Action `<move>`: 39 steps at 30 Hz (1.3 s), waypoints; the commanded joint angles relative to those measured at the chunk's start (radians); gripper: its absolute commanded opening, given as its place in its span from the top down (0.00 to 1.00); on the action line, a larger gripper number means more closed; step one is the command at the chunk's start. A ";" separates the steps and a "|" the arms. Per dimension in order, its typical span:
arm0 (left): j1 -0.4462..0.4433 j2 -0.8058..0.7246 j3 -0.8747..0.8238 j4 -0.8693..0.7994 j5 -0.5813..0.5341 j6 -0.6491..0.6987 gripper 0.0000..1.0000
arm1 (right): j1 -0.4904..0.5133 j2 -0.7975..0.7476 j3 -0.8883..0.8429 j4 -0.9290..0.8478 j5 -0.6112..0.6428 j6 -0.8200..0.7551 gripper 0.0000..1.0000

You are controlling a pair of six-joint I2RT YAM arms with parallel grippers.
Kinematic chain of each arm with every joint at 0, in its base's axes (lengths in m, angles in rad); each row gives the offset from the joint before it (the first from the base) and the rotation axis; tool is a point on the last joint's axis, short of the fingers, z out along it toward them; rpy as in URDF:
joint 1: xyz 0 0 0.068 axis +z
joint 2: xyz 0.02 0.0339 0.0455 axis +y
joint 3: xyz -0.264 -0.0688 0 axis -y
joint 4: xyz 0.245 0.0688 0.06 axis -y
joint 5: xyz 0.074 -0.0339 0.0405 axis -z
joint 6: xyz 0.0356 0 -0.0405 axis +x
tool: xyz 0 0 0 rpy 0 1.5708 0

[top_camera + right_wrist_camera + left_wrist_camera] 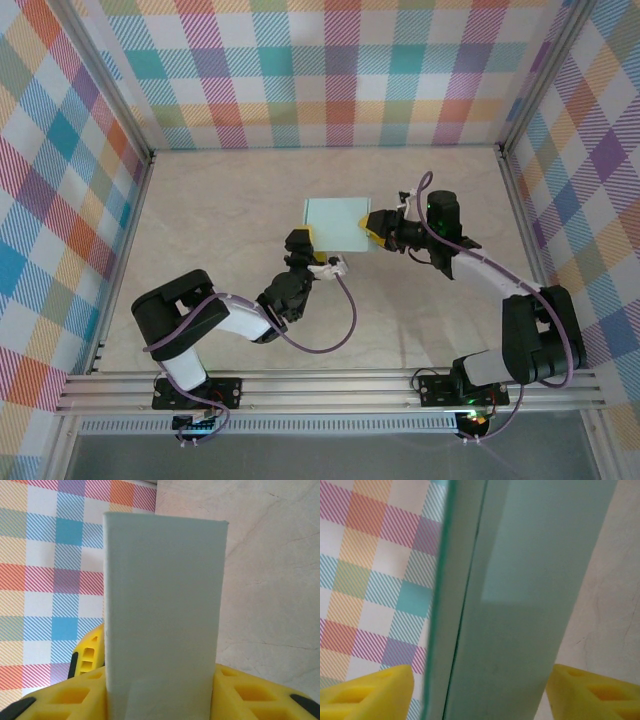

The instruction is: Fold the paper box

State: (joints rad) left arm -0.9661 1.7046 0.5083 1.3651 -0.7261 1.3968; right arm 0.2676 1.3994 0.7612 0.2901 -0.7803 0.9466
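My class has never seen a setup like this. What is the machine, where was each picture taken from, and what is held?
These are two robot arms bolted at the near edge of a table. The wide picture looks down from above and behind them; the other two come from a camera on each wrist. The right gripper is closed on a pale blue paper box. The left gripper is open, its yellow fingers on either side of the same box.
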 commanded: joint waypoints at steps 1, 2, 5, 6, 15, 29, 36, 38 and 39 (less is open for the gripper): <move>0.007 0.003 0.009 0.033 0.014 -0.015 0.37 | -0.004 -0.030 -0.010 0.006 -0.032 0.002 0.54; 0.007 0.002 0.009 0.028 0.015 -0.017 0.39 | -0.004 -0.029 -0.010 0.003 -0.032 0.001 0.53; 0.008 0.000 0.006 0.025 0.014 -0.019 0.46 | -0.004 -0.030 -0.007 0.000 -0.032 -0.002 0.54; 0.007 -0.002 0.006 0.025 0.012 -0.019 0.48 | -0.004 -0.030 -0.005 -0.002 -0.032 -0.001 0.54; 0.007 -0.021 -0.003 0.003 0.004 -0.027 0.61 | -0.004 -0.030 0.001 -0.006 -0.032 -0.002 0.53; 0.016 -0.264 0.029 -0.552 0.090 -0.336 0.62 | -0.010 -0.075 0.003 -0.048 0.030 -0.020 0.18; 0.055 -0.408 0.138 -1.110 0.235 -0.612 0.62 | -0.044 -0.181 0.041 -0.252 0.103 -0.206 0.07; 0.061 -0.402 0.179 -1.228 0.279 -0.662 0.62 | -0.045 -0.222 0.066 -0.360 0.160 -0.322 0.06; 0.061 -0.390 0.207 -1.296 0.302 -0.684 0.62 | -0.045 -0.243 0.080 -0.411 0.188 -0.386 0.06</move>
State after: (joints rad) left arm -0.9188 1.3178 0.6529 0.3588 -0.5186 0.8585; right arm 0.2283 1.2140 0.7837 0.0467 -0.6712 0.7650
